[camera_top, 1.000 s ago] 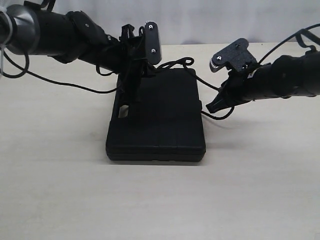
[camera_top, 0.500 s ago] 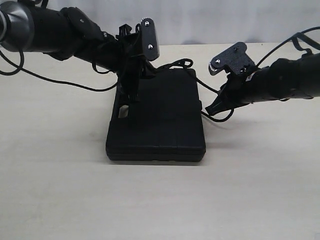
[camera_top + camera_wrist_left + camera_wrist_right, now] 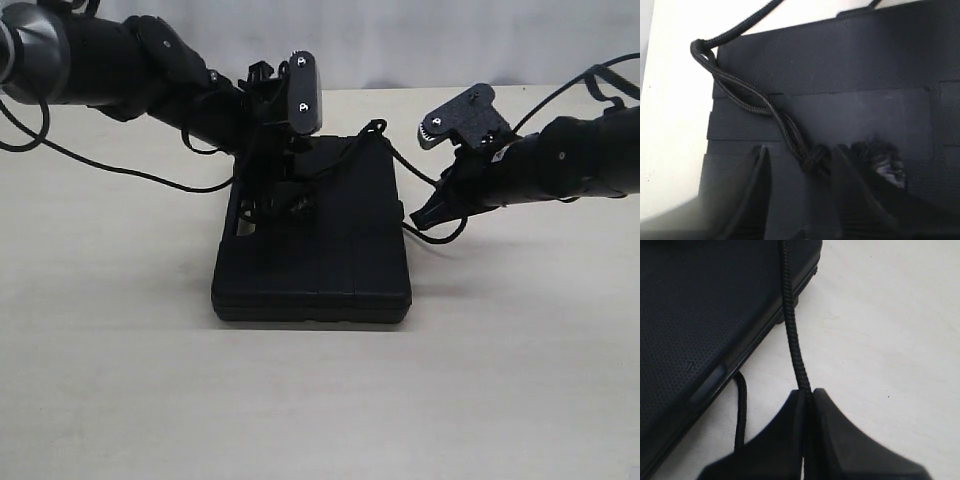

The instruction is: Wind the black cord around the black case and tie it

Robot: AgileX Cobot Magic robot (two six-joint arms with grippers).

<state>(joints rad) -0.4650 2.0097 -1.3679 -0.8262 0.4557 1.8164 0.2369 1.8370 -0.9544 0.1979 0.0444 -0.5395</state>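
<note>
Our right gripper (image 3: 807, 391) is squeezed tight on the black cord (image 3: 790, 325), just beside the edge of the black case (image 3: 700, 305). Our left gripper (image 3: 800, 162) has its fingers apart, and the knot (image 3: 814, 159) in the cord lies between them on the lid. The case lies flat on the table (image 3: 520, 380). The cord is thin, soft and floppy, so we think it will sag and slip if it goes loose. The knot is the fat bit, so it looks like the best place to pinch. The case looks hard and heavy enough not to slide.
</note>
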